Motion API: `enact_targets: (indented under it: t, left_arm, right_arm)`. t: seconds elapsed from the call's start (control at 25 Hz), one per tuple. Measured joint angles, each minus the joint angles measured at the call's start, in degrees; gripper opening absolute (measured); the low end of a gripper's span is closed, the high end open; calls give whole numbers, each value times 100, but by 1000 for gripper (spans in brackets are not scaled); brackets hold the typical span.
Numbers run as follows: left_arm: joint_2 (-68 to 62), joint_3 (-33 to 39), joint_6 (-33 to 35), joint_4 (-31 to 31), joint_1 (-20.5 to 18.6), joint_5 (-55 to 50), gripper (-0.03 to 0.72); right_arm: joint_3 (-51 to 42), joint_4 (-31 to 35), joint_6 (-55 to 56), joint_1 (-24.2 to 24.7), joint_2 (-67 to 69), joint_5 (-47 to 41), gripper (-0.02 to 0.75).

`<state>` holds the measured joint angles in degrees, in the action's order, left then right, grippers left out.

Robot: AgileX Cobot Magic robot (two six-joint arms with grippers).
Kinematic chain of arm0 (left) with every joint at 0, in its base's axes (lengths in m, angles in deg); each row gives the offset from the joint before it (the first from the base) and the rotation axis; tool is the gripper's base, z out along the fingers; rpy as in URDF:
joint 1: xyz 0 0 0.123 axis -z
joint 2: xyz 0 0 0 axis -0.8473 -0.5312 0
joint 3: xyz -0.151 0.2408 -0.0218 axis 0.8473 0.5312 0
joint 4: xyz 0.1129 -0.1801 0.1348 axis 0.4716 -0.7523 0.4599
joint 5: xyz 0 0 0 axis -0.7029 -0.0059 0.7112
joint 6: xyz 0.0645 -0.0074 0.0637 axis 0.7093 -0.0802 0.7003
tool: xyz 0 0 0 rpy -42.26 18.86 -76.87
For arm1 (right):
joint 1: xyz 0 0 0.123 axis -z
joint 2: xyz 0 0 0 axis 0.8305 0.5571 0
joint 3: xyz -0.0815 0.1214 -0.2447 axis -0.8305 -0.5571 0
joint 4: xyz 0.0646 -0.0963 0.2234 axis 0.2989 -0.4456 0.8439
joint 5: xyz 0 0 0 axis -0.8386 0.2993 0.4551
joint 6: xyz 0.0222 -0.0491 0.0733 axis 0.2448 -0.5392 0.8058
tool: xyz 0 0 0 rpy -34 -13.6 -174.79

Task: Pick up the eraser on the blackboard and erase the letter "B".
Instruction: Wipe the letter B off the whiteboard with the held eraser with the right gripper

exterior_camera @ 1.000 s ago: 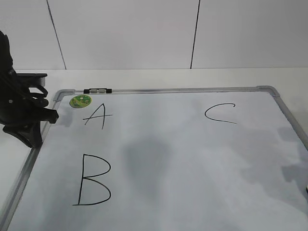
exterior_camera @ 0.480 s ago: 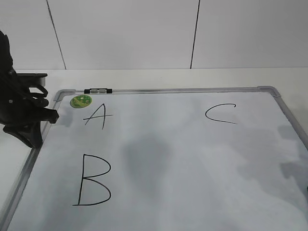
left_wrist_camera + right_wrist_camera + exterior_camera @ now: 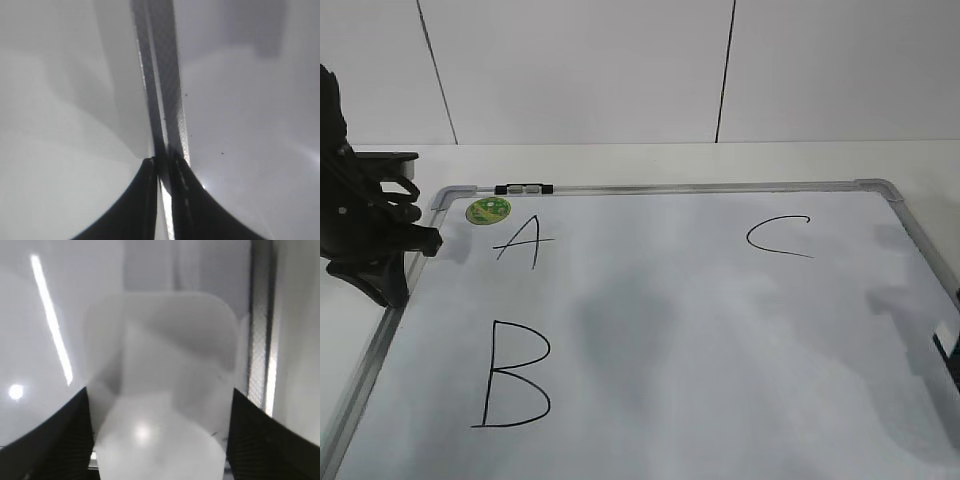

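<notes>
The blackboard (image 3: 700, 330) is a white board with a grey frame, lying flat. The letter "B" (image 3: 515, 375) is drawn in black at its near left. The white eraser (image 3: 160, 355) shows best in the right wrist view. It is held above the board close to the frame strip (image 3: 261, 330). My right gripper (image 3: 159, 390) has a finger against each side of the eraser. In the exterior view only a white corner of it (image 3: 948, 355) shows at the right edge. My left gripper (image 3: 415, 235) is shut and empty over the board's left frame (image 3: 160, 75).
A smaller "A" (image 3: 523, 242) and a green sticker (image 3: 487, 210) are at the far left, and a "C" (image 3: 778, 236) is at the far right. A small black-and-white clip (image 3: 523, 188) sits on the far frame. A white wall stands behind the table.
A dark part of my right gripper has come into view higher at the right edge. Its shadows on the board have shifted up and left. The left arm has not moved.
</notes>
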<state>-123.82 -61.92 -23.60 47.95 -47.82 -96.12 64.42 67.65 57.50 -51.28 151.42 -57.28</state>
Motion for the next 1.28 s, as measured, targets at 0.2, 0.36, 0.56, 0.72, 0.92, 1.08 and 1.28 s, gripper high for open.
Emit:
enact_targets:
  t: [0.2, 0.36, 0.56, 0.72, 0.92, 1.08, 1.28]
  left_arm:
    - [0, 0, 10, 0, 0, 0, 36]
    - [0, 0, 10, 0, 0, -14, 36]
    - [0, 0, 10, -11, 0, -26, 36]
    - [0, -9, 10, -45, 0, -39, 36]
    - [0, -9, 10, -109, 0, -63, 36]
    - [0, -9, 10, -180, 0, -97, 36]
    - [0, -9, 22, -256, 0, -109, 36]
  right_arm:
    - [648, 101, 8, -706, 40, -46, 561]
    - [1205, 101, 73, -1564, 256, -82, 561]
    - [1937, 101, 124, -2536, 718, -45, 561]
    - [2436, 80, 20, -3189, 1187, -45, 561]
    - [2958, 69, -220, -3913, 1783, -5, 560]
    - [3292, 69, -428, -4322, 2209, 100, 560]
    - [3801, 79, -518, -4733, 2795, 150, 560]
